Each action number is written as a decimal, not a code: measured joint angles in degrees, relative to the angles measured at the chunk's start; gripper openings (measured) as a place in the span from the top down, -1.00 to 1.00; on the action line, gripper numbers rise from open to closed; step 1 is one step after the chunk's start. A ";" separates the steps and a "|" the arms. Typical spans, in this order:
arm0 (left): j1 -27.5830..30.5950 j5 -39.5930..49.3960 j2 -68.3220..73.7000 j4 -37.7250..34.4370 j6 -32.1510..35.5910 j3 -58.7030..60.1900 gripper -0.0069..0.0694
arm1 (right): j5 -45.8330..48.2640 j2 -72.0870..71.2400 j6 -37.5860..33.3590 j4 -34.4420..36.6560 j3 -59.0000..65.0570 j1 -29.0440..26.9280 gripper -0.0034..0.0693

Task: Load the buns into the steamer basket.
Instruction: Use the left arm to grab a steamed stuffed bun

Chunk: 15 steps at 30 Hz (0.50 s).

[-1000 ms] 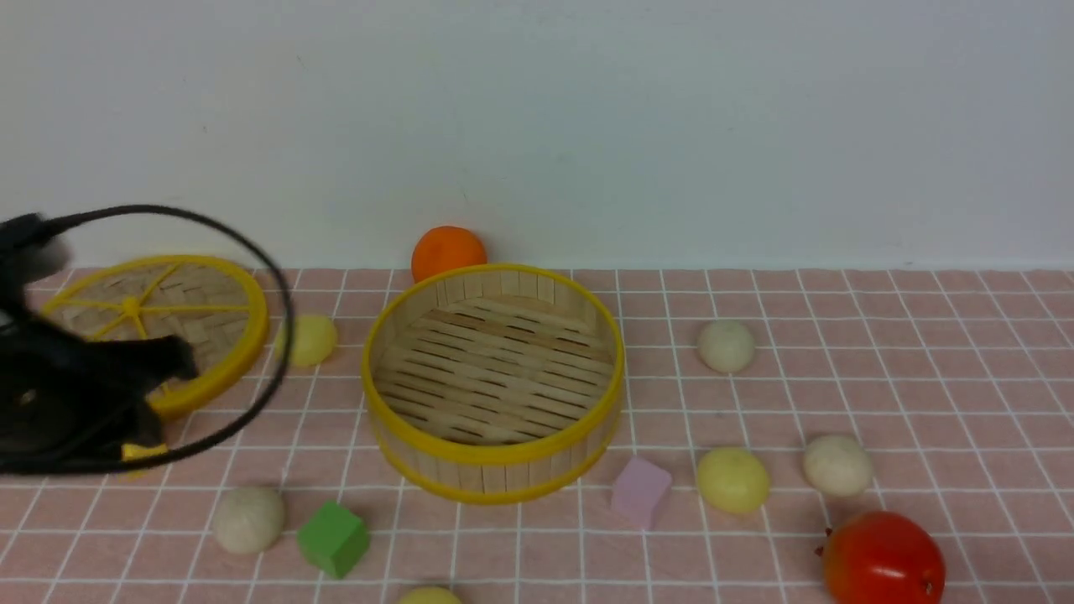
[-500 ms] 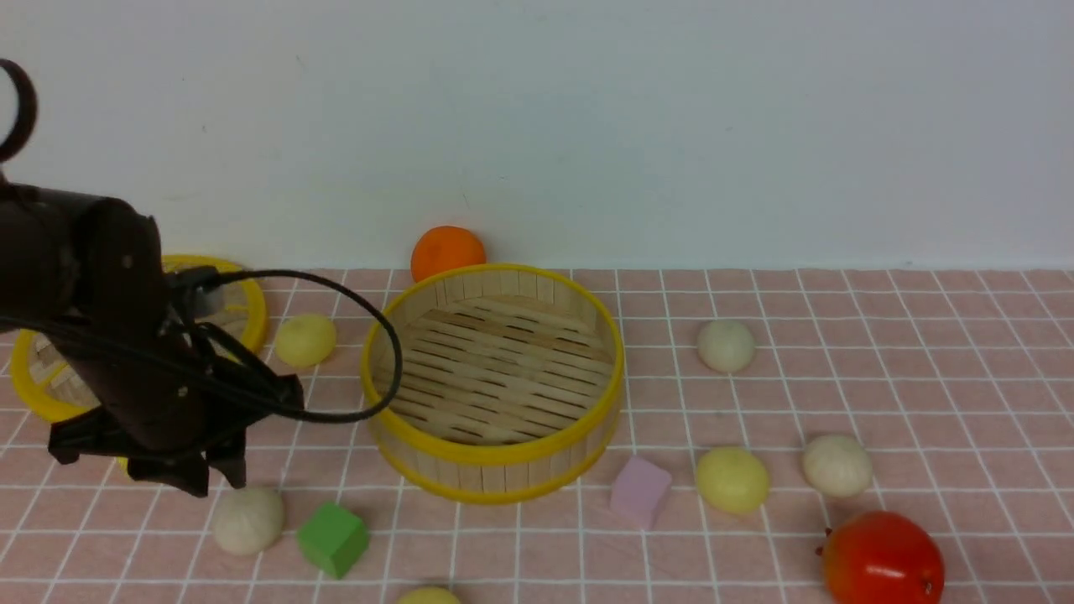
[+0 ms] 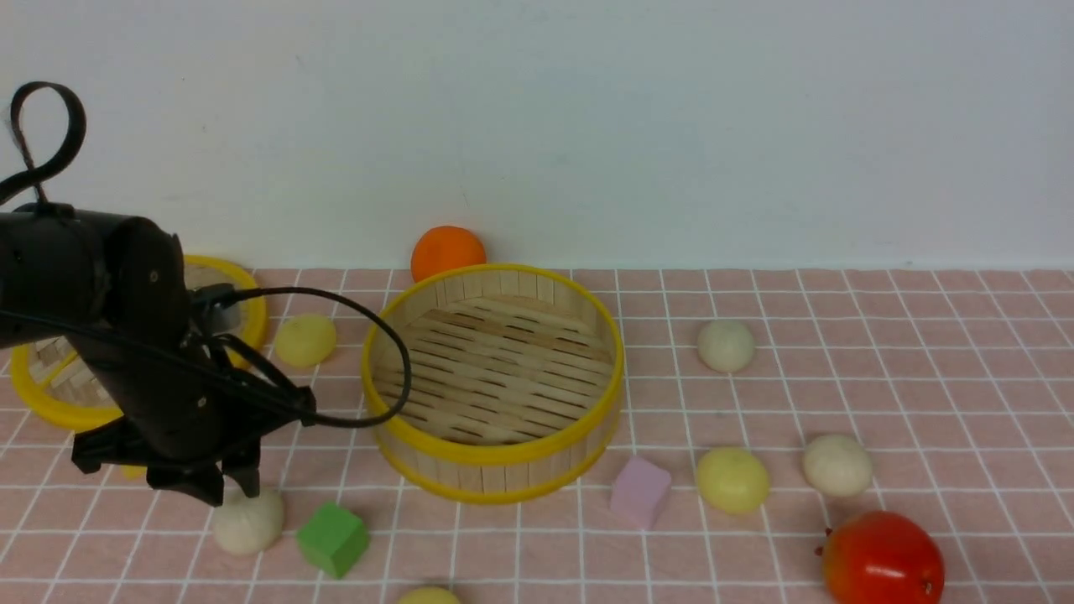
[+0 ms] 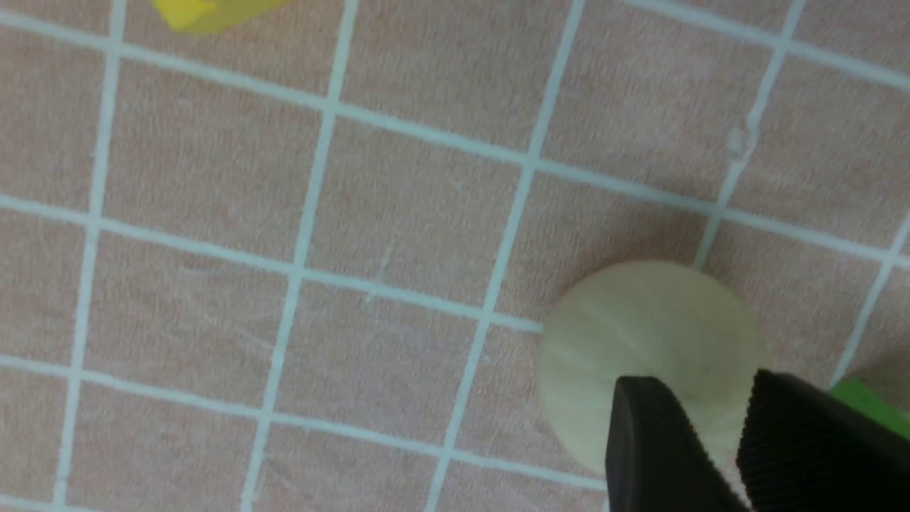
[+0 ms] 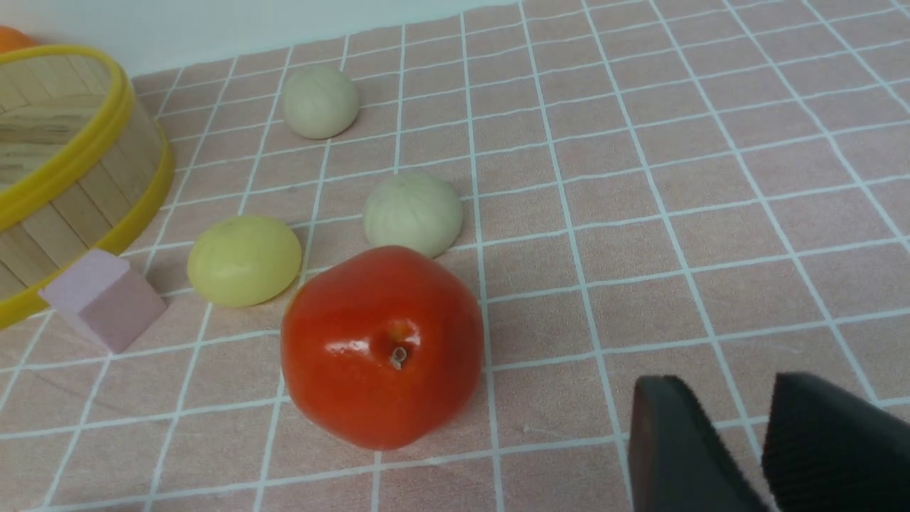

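The steamer basket (image 3: pixel 493 457) stands mid-table with nothing in it. Buns lie round it: a pale yellow bun (image 3: pixel 306 340) to its left, an off-white bun (image 3: pixel 726 346) to its right, a pale yellow bun (image 3: pixel 732 480) and an off-white bun (image 3: pixel 836 466) at front right, and a pale yellow bun (image 3: pixel 430 596) at the bottom edge. My left gripper (image 3: pixel 231 495) hangs open just above an off-white bun (image 3: pixel 249 524) at front left; the same bun (image 4: pixel 640 334) shows behind the left gripper (image 4: pixel 704 384), not held. My right gripper (image 5: pixel 718 387) is open over bare cloth.
The flat lid (image 3: pixel 33 403) lies far left, partly behind my left arm. An orange ball (image 3: pixel 448 250) sits behind the basket. A green cube (image 3: pixel 333 538) is beside the front-left bun, a pink cube (image 3: pixel 641 491) before the basket, and a red fruit (image 3: pixel 883 558) at front right.
My left arm has swung in from the left edge and come down over the front-left off-white bun, shifting slightly right and lower in the last half second. Nothing else moved.
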 joint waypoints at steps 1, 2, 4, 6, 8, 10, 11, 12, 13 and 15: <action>0.00 -0.49 0.28 0.00 0.00 0.00 0.19 | 0.00 0.00 0.00 0.00 0.00 0.00 0.25; 0.00 -0.60 0.67 0.00 0.00 -0.07 0.19 | 0.00 0.00 0.00 0.00 0.00 0.00 0.25; 0.00 -0.50 2.17 -0.05 0.00 -0.07 0.19 | 0.00 0.00 0.00 0.00 0.00 0.00 0.25; 0.00 -0.37 3.15 -0.05 0.00 -0.07 0.19 | 0.00 0.00 0.00 0.00 0.00 0.00 0.25; 0.00 -0.45 4.17 -0.05 0.00 -0.11 0.19 | 0.00 0.00 0.00 0.00 0.00 0.00 0.25; 0.00 -0.99 4.69 -0.05 0.00 -0.25 0.19 | 0.00 0.00 0.00 0.00 0.00 0.00 0.25; 0.00 -1.05 4.71 -0.05 0.00 -0.25 0.19 | 0.00 0.00 0.00 0.00 0.00 0.00 0.25; 0.00 -1.52 4.88 -0.05 0.00 -0.49 0.19 | 0.00 0.00 0.00 0.00 0.00 0.00 0.25; 0.00 -1.67 4.88 -0.05 0.10 -0.49 0.20 | 0.00 0.00 0.00 0.00 0.00 0.00 0.25; 0.00 -1.61 4.88 -0.05 0.95 -0.55 0.25 | 0.00 0.00 0.00 0.00 0.00 0.00 0.25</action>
